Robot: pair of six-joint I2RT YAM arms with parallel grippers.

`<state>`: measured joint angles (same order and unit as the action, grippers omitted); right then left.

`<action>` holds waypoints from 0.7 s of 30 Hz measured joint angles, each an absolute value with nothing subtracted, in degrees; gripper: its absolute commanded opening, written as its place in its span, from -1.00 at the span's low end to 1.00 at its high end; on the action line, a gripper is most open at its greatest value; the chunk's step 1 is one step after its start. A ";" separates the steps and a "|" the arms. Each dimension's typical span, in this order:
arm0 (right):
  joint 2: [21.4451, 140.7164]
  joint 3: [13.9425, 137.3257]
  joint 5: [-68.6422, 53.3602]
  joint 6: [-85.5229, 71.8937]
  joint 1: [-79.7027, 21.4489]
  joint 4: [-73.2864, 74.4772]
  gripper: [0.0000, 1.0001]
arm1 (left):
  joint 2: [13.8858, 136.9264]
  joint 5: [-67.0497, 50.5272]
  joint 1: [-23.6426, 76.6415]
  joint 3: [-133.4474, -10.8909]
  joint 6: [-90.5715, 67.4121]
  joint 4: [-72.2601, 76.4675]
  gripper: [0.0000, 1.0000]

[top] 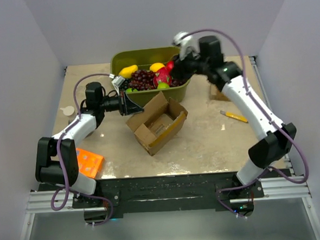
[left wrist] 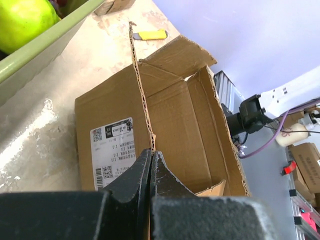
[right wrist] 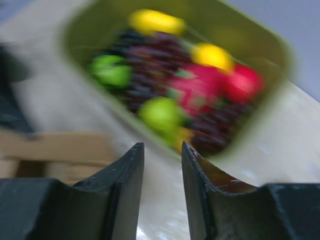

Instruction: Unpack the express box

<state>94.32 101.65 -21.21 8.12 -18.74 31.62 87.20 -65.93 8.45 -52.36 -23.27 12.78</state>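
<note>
The express box [top: 157, 123] lies open mid-table, flaps spread, with a flat item inside. In the left wrist view its white label [left wrist: 114, 150] faces the camera and the inside wall [left wrist: 190, 125] shows. My left gripper [top: 129, 104] is at the box's far left flap and is shut on that flap's cardboard edge [left wrist: 145, 100], with the jaws [left wrist: 151, 151] pressed together on it. My right gripper [top: 176, 70] moves fast over the green bin's right end, open and empty [right wrist: 162, 147]. The right wrist view is blurred.
A green bin [top: 148, 55] of fruit stands behind the box and also shows in the right wrist view [right wrist: 280, 55]. A flat orange box [top: 88, 161] lies at the near left. A yellow knife [top: 236, 116] and a small brown block [top: 218, 92] lie at the right. A white disc [top: 67, 110] lies at the left.
</note>
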 measured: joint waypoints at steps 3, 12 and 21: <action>91.59 98.10 -25.36 10.22 -31.70 30.41 -0.58 | 86.98 -66.26 8.45 -51.66 -25.26 14.48 -1.00; 84.88 76.55 -25.50 22.17 -38.81 35.57 -0.68 | 84.31 -66.70 8.51 -48.88 -30.68 20.14 -1.00; 78.65 70.87 -20.47 26.50 -39.16 40.32 -0.61 | 83.59 -66.70 8.78 -46.57 -33.67 24.36 -1.00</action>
<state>78.65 70.87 -20.47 26.50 -39.16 40.32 83.59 -66.70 8.78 -46.57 -33.67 24.36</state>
